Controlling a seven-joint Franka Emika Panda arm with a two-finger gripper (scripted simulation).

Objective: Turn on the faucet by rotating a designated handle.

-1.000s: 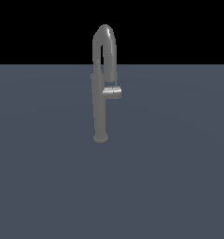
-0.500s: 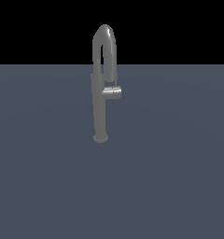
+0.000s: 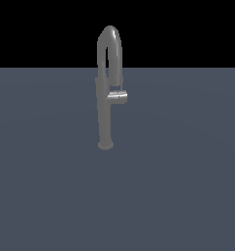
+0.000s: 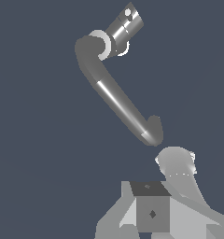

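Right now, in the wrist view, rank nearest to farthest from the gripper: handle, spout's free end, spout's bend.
1. Spout's free end, just beyond the gripper.
2. Spout's bend, farther along.
3. Handle, past the bend.

The faucet [image 3: 105, 98] is plain grey metal with pale glints along its spout, and its handle [image 3: 117, 97] is the same grey. The surface [image 3: 188, 186] beneath is uniform slate blue-grey, the backdrop black.

The exterior view looks somewhat down from the side, well back, at the upright faucet [image 3: 105, 98] on the dark floor [image 3: 188, 196]. The wrist view looks steeply down from above, nearer. Both share the faucet and its handle [image 3: 117, 97] [image 4: 125, 24].
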